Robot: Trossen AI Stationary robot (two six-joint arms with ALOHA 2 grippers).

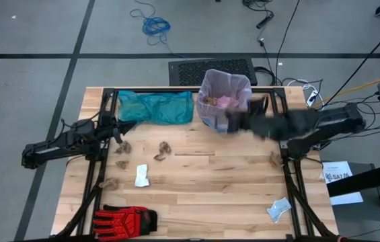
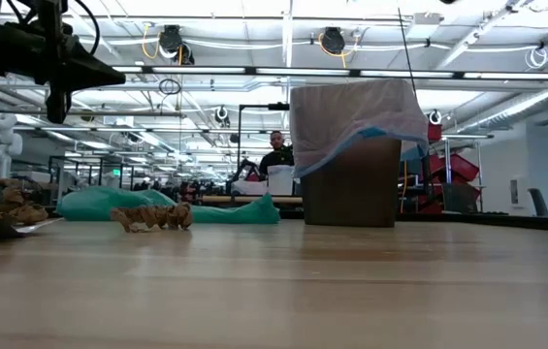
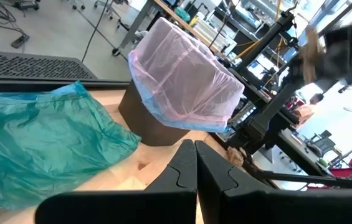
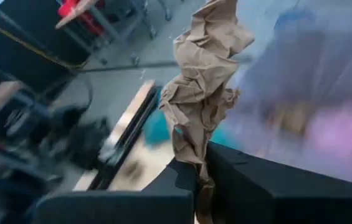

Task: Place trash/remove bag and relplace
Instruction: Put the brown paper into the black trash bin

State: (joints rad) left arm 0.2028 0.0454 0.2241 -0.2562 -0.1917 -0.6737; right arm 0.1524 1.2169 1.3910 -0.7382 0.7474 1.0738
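The right end effector (image 4: 197,177) is clamped shut on a crumpled brown paper wad (image 4: 204,81), which stands up from between its fingers, and it is blurred with motion just beside the rim of the bin (image 2: 351,184) lined with the bag (image 1: 224,86). The main risk, as I judge it, is that the grip pinches only the wad's lower tail: a swing at this speed could let the paper slip free and fall onto the surface (image 1: 203,188) short of the bin, or the fingers could snag the thin pink-lavender liner and drag it off the rim. The bag sits directly ahead of the right end effector, folded over the bin's edge with its blue hem showing, and some trash already lies inside. The right arm reaches in nearly level from the side, stretched out across the surface toward the bin. The left end effector (image 3: 195,165) is fully closed and holds nothing; its arm waits raised and drawn back, with the teal bag (image 1: 156,106) spread just in front of it and the bin farther ahead.
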